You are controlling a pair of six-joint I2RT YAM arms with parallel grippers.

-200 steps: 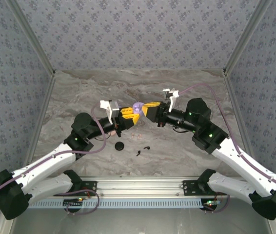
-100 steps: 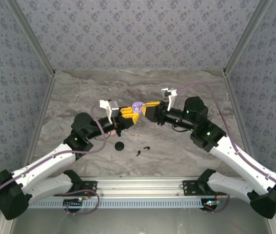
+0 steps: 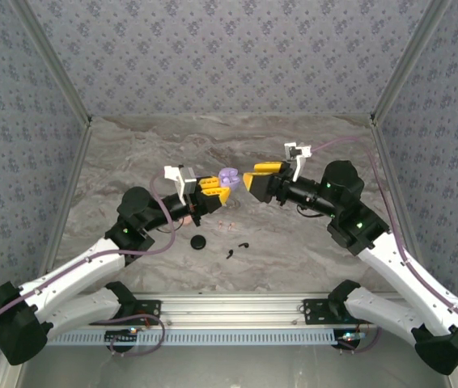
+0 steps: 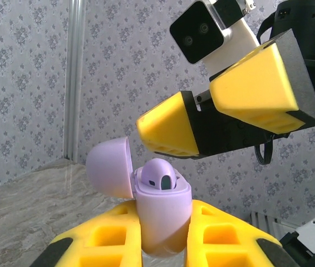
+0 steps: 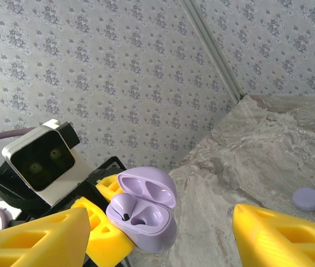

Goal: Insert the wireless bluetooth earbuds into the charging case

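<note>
- Above the middle of the table [image 3: 310,242], the left gripper [image 3: 222,190] is pinching the lilac charging case [image 4: 162,214] by its lower body, upright, with the lid [image 4: 110,167] swung back.
- 1 lilac earbud [image 4: 158,177] sits in the case; from the right wrist view the second well looks empty (I would not swear to it).
- Just beside the case but apart from it hangs the right gripper [image 3: 250,177], jaws spread and carrying nothing.
- On the table nearer the arm bases lie 2 black earbuds [image 3: 243,243], close together, with a pinkish pair [image 3: 229,224] just beyond them and a black disc [image 3: 199,242] to their left.
- Handling, as a judgement: each bud is tiny, light, hard and glossy, so it will likely squirt from the pads if squeezed on its rounded head. Better to take it lightly across the stem, leaving the head free to drop into its well.
- The case is rigid, but its hinge is probably the weak part; a hold low on the body is clear of it.
</note>
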